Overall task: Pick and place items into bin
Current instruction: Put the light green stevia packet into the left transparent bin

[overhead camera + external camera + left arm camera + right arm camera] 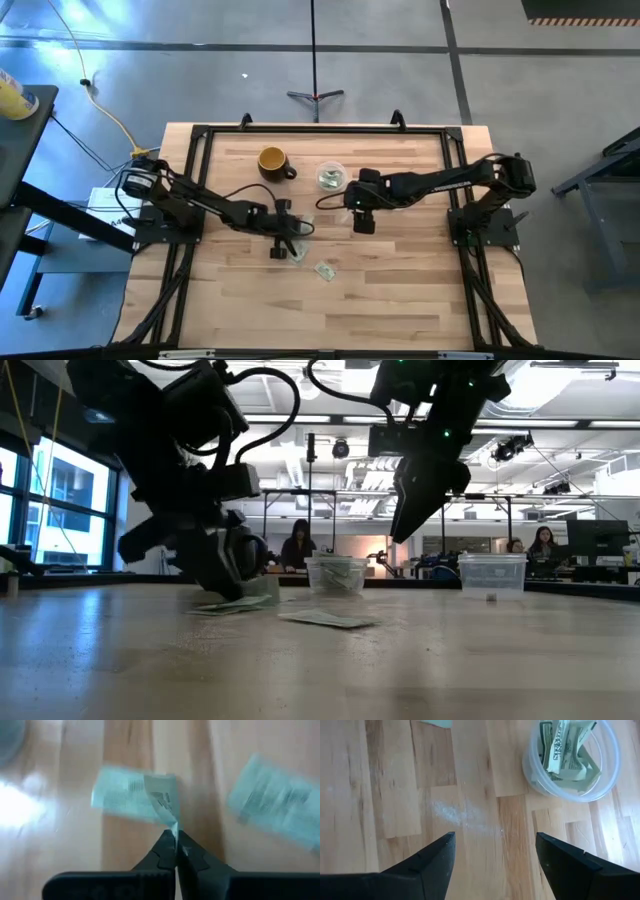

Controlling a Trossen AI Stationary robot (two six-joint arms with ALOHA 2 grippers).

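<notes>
A: What is held by the left gripper (176, 837)?
B: A slip (161, 800) is pinched at its tip; another slip (280, 802) lies beside.
A: And the right gripper (495, 851)?
B: It is spread wide, nothing held; the bin (607, 775) sits just ahead, slips inside.

The worktop (400, 290) is a pale butcher-block slab of lengthwise wooden strips, edged by a black frame along its far side and both flanks; on it, toward the far edge, stands a dark, yellow-lined mug (272, 161) with its handle turned toward the clear bowl (331, 176) just beside it, which holds several folded green-and-white slips (567, 750); nearer the middle one slip (324, 270) lies flat and apart; another slip (131, 795) rests close by, one corner lifted off the wood; a faint dusting of white specks (457, 815) marks the boards near the bowl.
</notes>
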